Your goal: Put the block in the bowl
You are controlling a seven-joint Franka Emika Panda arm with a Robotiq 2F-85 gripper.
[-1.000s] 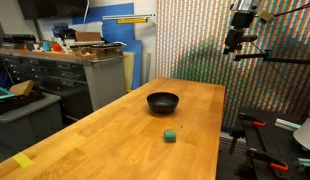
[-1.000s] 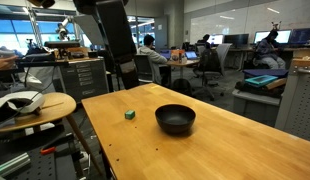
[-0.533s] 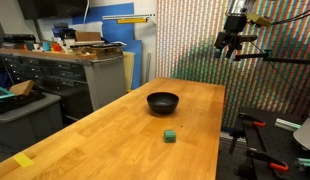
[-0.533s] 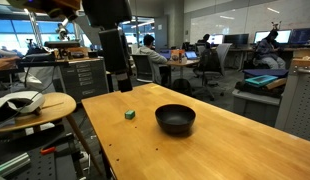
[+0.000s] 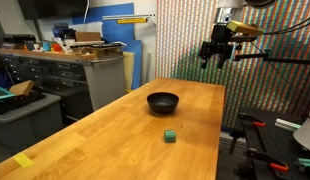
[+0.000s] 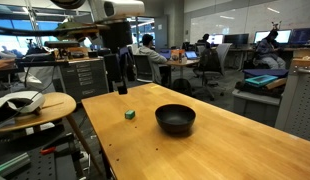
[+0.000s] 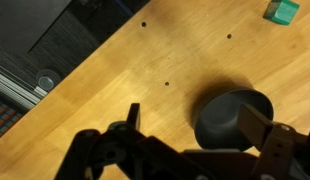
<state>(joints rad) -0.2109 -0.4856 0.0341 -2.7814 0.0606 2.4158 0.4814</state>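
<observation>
While I hang high over the far edge of the wooden table (image 5: pixel 105 135), my gripper (image 5: pixel 217 55) holds nothing and my fingers (image 7: pixel 132 115) stand apart. In the wrist view the black bowl (image 7: pixel 230 118) shows at 4 o'clock, empty. The teal block (image 7: pixel 283 10) lies at its 1 o'clock, well apart from it. In an exterior view the block (image 5: pixel 170 135) rests on bare wood near the bowl's (image 5: pixel 163 101) 5 o'clock.

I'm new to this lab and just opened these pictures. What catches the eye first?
A glossy black bowl sits on the wooden table, with a small teal block lying apart from it. The robot's hand hangs open high above the table, holding nothing.
</observation>
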